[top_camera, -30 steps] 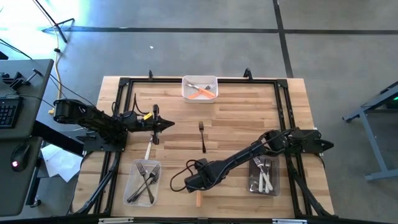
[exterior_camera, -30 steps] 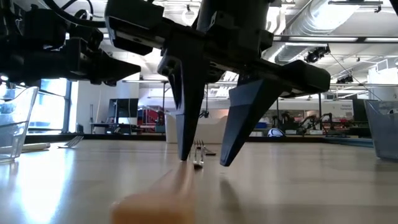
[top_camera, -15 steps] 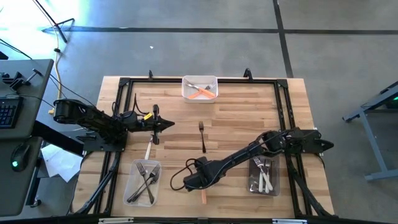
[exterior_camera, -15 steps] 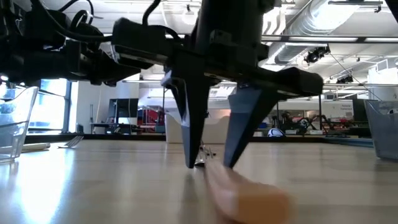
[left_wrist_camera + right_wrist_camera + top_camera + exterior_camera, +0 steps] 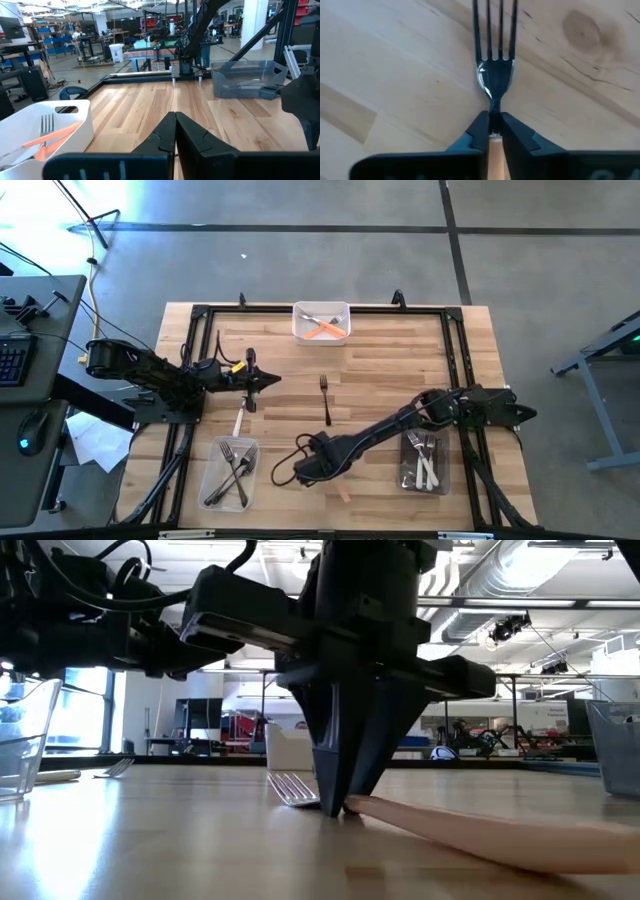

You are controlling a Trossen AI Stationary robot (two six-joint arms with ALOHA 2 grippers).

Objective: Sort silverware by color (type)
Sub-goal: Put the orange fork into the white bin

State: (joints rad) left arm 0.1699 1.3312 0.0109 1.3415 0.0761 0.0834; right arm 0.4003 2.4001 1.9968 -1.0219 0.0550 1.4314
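Observation:
An orange-handled fork (image 5: 470, 832) lies near the table's front edge, its metal head (image 5: 494, 75) flat on the wood. My right gripper (image 5: 345, 808) stands over it, pointing down, shut on it. My left gripper (image 5: 270, 380) hangs shut and empty over the table's left half, level. A dark fork (image 5: 325, 398) lies at mid-table. A white-handled fork (image 5: 239, 421) lies below the left gripper. My right gripper pinches the fork's thin metal neck (image 5: 495, 107) between its two fingers, just where the head meets the orange handle (image 5: 495, 155). The fingers come from above, pointing down, and lie across the fork. The fork rests on the table.
A white tray (image 5: 321, 310) at the far edge holds orange forks. A clear tray (image 5: 212, 455) at the near left holds metal forks. A clear tray (image 5: 443, 465) at the near right holds white-handled forks. A black frame (image 5: 200, 311) runs around the tabletop.
My right gripper has rolled about its downward axis and shut on the orange fork's neck. The fork has turned about on the table: its handle has swung from the near edge toward the right, while the head stayed under the fingers.

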